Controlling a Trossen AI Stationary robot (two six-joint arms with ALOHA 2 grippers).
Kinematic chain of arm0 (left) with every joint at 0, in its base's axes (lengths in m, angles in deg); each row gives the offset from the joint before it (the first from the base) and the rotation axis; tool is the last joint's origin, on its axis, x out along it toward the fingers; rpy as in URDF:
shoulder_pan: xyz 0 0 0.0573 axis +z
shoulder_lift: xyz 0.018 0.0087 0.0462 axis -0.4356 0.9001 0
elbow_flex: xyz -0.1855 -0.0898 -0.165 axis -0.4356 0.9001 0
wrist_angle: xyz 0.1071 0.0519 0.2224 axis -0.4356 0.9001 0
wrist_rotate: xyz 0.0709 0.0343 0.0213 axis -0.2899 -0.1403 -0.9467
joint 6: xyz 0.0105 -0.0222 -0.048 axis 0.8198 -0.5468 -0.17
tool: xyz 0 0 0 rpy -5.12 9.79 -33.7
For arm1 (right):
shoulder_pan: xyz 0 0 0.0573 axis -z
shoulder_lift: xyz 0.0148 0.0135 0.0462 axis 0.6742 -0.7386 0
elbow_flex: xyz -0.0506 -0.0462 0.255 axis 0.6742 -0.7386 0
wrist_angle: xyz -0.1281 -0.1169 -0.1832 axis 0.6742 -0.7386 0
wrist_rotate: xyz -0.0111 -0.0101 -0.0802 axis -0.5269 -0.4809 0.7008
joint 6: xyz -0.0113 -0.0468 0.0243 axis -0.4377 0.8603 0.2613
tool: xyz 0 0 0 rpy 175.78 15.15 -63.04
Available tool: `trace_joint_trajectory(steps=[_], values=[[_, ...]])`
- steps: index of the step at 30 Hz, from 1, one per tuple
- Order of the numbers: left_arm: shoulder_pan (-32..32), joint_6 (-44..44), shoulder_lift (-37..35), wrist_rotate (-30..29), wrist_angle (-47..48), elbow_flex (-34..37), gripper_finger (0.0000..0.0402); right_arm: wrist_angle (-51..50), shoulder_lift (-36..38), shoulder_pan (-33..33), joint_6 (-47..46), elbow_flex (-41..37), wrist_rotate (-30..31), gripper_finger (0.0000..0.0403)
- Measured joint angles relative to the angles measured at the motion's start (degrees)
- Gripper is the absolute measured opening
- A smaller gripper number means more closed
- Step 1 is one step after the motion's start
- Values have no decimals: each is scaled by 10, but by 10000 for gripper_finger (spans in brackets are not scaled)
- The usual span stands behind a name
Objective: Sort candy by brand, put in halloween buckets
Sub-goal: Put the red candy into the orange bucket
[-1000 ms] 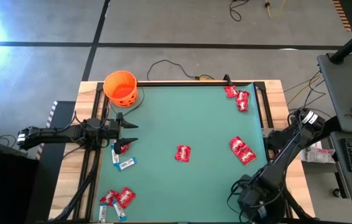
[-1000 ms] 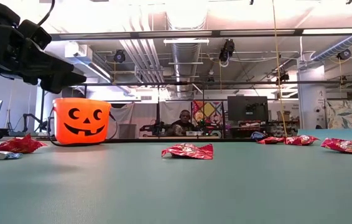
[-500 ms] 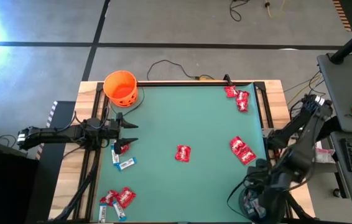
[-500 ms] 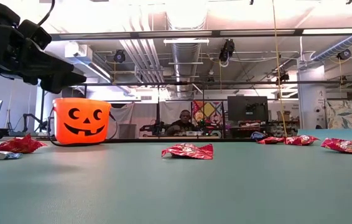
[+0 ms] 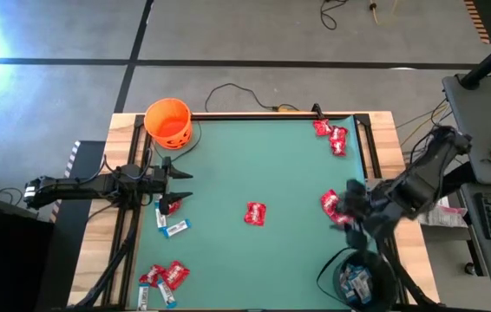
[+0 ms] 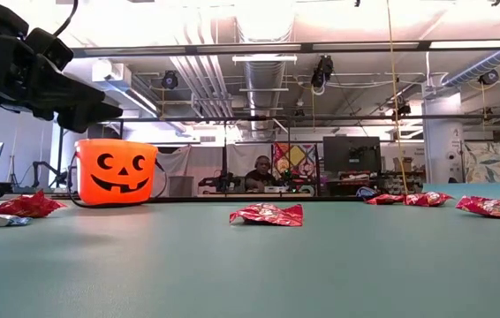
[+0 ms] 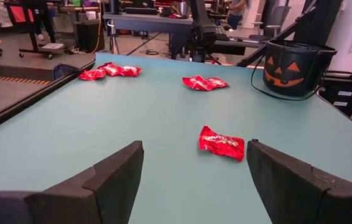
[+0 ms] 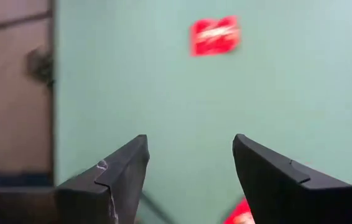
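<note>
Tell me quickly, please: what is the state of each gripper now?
Left gripper: open, holding nothing, over the table's left edge.
Right gripper: open, holding nothing, above the mat near the right-side red packets.

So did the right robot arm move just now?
Yes. The right gripper swung away from the black bucket, up over the table's right edge toward the red candy packets.

A wooden-edged table carries a green mat (image 5: 263, 165). On the mat's far left corner stands the orange jack-o'-lantern bucket (image 5: 169, 122). Two red candy packets (image 5: 331, 136) lie together at the far right corner, another red pair (image 5: 336, 208) sits at the right edge, and a single red packet (image 5: 255, 213) lies mid-mat. At the left edge are a red packet and blue-and-white bars (image 5: 173, 225). More red packets and bars (image 5: 162, 279) cluster at the near left corner.
</note>
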State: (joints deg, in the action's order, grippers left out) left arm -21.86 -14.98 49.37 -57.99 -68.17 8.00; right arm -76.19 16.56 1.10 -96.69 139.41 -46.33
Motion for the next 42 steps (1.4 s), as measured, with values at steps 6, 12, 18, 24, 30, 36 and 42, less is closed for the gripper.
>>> trace_joint_trajectory(steps=[6,12,18,24,30,36,42], values=[[0,0,0,0,0,0,272,-82,44,98,39,0,-1,226],[0,0,0,0,0,0,272,-95,63,215,133,-2,-6,226],[0,0,0,0,0,0,272,-97,63,273,162,-2,2,226],[0,0,0,0,0,0,272,-102,82,273,222,-2,-1,226],[0,0,0,0,0,0,272,-90,123,274,223,-6,13,226],[0,0,0,0,0,0,272,-116,212,274,236,-46,36,226],[0,0,0,0,0,0,272,-238,270,274,269,-72,-27,226]])
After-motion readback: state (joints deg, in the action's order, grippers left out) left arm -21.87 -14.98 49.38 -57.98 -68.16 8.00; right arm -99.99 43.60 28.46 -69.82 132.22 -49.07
